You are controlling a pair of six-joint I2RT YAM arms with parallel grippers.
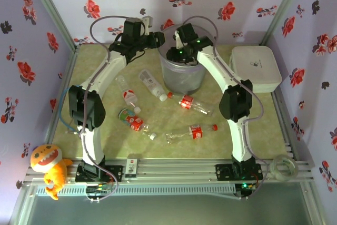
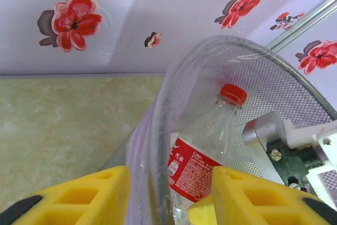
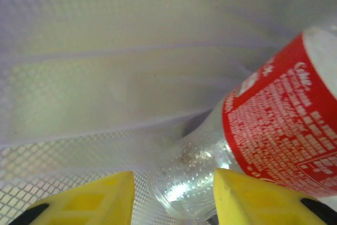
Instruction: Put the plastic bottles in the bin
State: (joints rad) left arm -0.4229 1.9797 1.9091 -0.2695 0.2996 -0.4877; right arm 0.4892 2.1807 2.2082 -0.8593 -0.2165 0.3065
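Observation:
The bin (image 1: 182, 77) stands at the back middle of the table. My right gripper (image 1: 180, 51) reaches down inside it. One plastic bottle (image 3: 274, 125) with a red label has its base between the right gripper (image 3: 174, 175) fingers, pressed to the right one. In the left wrist view that bottle (image 2: 210, 140) leans cap-up inside the bin (image 2: 174, 77). My left gripper (image 2: 169, 172) stands open astride the bin's near-left rim (image 1: 158, 43), one finger outside and one inside. Several more bottles lie on the table, among them a white-labelled one (image 1: 152, 84) and some red-labelled ones (image 1: 194, 104) (image 1: 192, 131).
A white rounded-square box (image 1: 255, 67) sits to the right of the bin. An orange plush toy (image 1: 48, 164) lies off the front left corner, and a tape roll (image 1: 281, 167) rests on the front rail at the right. Flowered walls close in three sides.

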